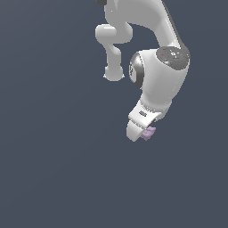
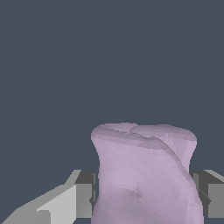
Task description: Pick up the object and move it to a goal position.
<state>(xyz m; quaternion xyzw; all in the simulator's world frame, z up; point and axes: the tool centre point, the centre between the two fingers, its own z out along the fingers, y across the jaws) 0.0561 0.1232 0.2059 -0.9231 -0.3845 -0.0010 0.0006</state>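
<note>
A: From outside, where is the lump?
B: At the pincer tip, under the white arm.
A: And up close?
B: Pincer clamped on the lump. It's picked up, I think. Next, carry it gently to the goal.

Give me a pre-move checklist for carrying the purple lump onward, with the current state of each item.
1. Lilac lump sits between the gripper fingers: ok, a finger shows on each side of it in the wrist view.
2. Gripper shut on the lump: ok, the fingers press against both its sides.
3. Lump centred in the grasp: cannot tell; in the exterior view it sticks out from one side of the gripper.
4. Goal position visible: not ok, no marker appears in either view.
5. Path free of obstacles: cannot tell; only plain dark background shows around the arm.
</note>
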